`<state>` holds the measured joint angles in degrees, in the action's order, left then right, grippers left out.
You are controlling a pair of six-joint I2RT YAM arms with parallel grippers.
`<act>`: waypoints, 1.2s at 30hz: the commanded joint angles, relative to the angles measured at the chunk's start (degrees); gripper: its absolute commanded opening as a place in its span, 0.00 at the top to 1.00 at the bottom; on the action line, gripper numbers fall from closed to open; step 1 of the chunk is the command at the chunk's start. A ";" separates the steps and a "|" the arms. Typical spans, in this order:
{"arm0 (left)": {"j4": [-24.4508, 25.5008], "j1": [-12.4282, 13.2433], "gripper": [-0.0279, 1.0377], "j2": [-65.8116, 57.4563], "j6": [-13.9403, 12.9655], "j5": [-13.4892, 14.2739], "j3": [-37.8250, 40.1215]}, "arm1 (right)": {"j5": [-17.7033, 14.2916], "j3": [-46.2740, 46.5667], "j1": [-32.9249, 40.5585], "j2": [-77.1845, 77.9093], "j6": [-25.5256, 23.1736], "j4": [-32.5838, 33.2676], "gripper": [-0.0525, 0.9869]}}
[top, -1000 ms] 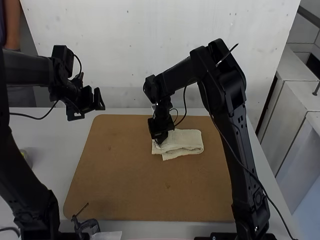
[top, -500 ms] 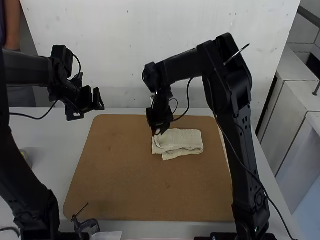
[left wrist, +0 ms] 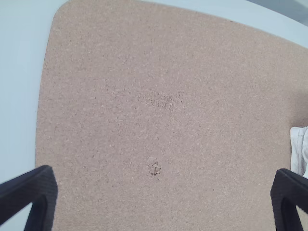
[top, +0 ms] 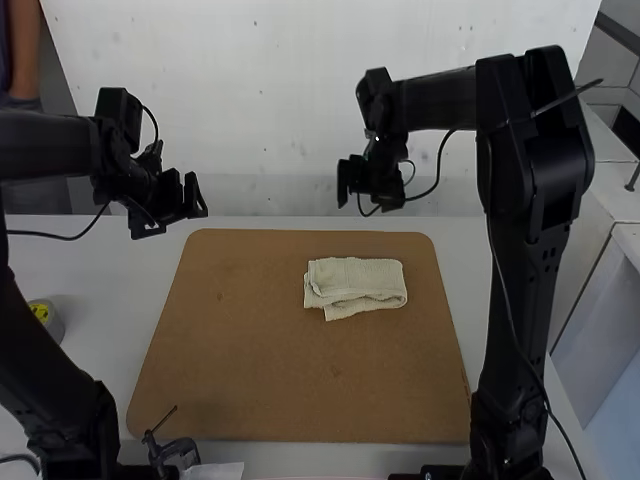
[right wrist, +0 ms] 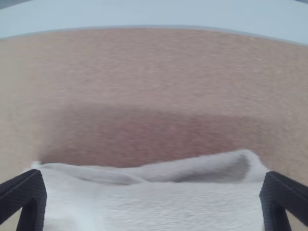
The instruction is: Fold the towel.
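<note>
Towel: cream cloth (top: 365, 283), folded into a compact, roughly oblong bundle of several layers; number of folds cannot be determined.
Towel position: flat on the brown board, right of its middle and nearer the far edge in the high view; neither claw touches it.
Towel edges: layers slightly uneven, with a shadowed opening between them along the near side; a corner juts out at the near left. The right wrist view records a loose, raised lip of cloth along one edge.
Board (top: 260, 370): rounded corners, small dark surface marks; lies on the white tabletop (top: 95, 255).
Right claw (top: 350, 187): released, grasping nothing; hangs in the air toward the far side, apart from the towel. Its wrist view has the cloth reaching across much of the gap between the spread fingers.
Left claw (top: 187, 199): released, grasping nothing; fingers wide apart, in the air toward the far left, well apart from the towel.
Clamp (top: 178, 452): dark, at the board's near left edge.
Paper (top: 220, 471): white piece, just beside the clamp.
Round item (top: 47, 318): grey and yellow, on the tabletop left of the board, partly hidden by the left arm.
</note>
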<state>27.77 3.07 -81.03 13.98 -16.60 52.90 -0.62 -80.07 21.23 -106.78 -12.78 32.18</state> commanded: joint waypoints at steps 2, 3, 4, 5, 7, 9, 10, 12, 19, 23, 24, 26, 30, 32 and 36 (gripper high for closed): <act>-1.05 -0.87 0.03 2.37 -0.27 -0.80 -1.84 | -1.40 9.85 -7.61 7.38 3.20 -5.64 0.02; -1.75 -0.96 0.03 2.46 -0.27 -0.71 -2.37 | -1.40 11.96 -8.67 8.87 3.72 -7.22 0.02; -2.81 -1.05 0.03 2.55 -0.27 -0.45 -2.89 | -1.40 14.59 -9.90 10.89 4.51 -9.16 0.02; -3.16 -1.14 0.03 2.55 -0.18 -0.36 -3.25 | -1.40 16.70 -10.95 12.65 4.69 -10.65 0.02; -3.16 -1.14 0.03 2.55 0.00 -0.36 -3.77 | -1.22 20.66 -13.32 16.25 6.01 -13.29 0.02; -3.16 -1.31 0.03 2.81 0.08 -0.36 -4.21 | -1.22 24.26 -14.55 20.65 6.36 -15.66 0.02; -3.16 -1.58 0.03 3.25 0.17 -0.27 -4.56 | -1.22 26.46 -15.08 23.20 6.97 -17.16 0.02; -3.42 -1.66 0.03 4.22 0.26 -0.27 -5.27 | -1.22 30.15 -15.96 28.12 7.50 -19.26 0.02; -3.86 -1.84 0.03 8.61 0.17 -0.45 -7.47 | -1.13 41.05 -16.93 44.03 7.33 -23.22 0.02; -3.86 -1.66 0.03 11.60 0.08 -0.71 -9.22 | -1.22 48.08 -17.72 53.43 7.50 -26.56 0.02; -3.86 -1.66 0.03 12.30 0.08 -0.71 -9.75 | -1.31 49.66 -17.89 55.81 7.50 -26.91 0.02; -3.95 -1.75 0.03 14.50 0.08 -0.80 -10.63 | -1.40 52.83 -18.51 61.34 7.59 -27.44 0.02; -5.45 -1.84 0.03 18.81 0.70 -0.89 -12.56 | -1.22 58.80 -20.36 74.70 7.77 -27.88 0.02; -7.03 -2.19 0.03 21.01 1.67 -0.89 -13.71 | -0.61 61.09 -20.88 80.77 8.64 -27.35 0.02; -7.47 -2.72 0.03 24.17 1.84 -0.89 -14.67 | 1.15 65.04 -20.88 89.29 9.17 -25.86 0.02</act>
<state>20.91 1.02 -59.70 15.07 -16.58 38.70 -1.23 -17.19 0.89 -22.06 -4.69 6.33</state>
